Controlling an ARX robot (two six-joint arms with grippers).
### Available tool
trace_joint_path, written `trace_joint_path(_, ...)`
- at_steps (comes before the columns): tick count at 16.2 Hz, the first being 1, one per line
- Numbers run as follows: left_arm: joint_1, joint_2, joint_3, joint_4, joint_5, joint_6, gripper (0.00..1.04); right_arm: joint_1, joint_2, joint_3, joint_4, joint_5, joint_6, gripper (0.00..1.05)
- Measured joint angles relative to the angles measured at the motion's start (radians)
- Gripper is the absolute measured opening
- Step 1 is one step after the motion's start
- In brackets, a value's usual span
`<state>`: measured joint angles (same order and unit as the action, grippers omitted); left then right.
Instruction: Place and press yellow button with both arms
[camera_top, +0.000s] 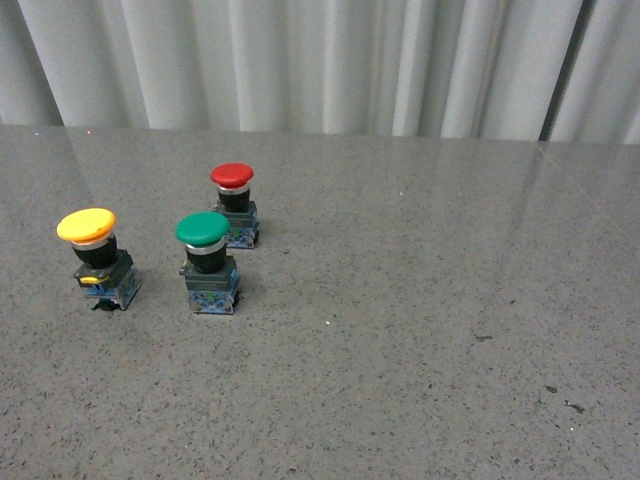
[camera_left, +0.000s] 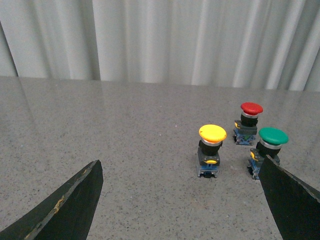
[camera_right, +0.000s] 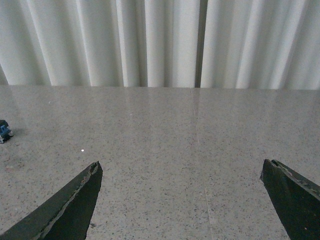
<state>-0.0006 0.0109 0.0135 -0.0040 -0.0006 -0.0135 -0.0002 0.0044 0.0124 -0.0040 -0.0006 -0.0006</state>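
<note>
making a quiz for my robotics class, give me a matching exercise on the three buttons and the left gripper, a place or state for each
1 yellow button
2 green button
3 red button
4 left gripper

a farthest back
b open, holding nothing
c farthest left in front view
d just in front of red

Pairs: 1-c, 2-d, 3-a, 4-b

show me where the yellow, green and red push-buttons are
yellow mushroom-cap push-button (camera_top: 86, 224), front view, on its round yellow cap
green mushroom-cap push-button (camera_top: 202, 228), front view, on its green cap
red mushroom-cap push-button (camera_top: 232, 175), front view, on its red cap
</note>
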Motion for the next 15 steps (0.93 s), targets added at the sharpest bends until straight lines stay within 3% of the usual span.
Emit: trace_joint_path(15, 0.0, 0.0, 0.0, 0.0, 0.0, 0.0, 0.98, 0.0, 0.0, 0.0, 0.0, 0.0, 0.0, 0.98)
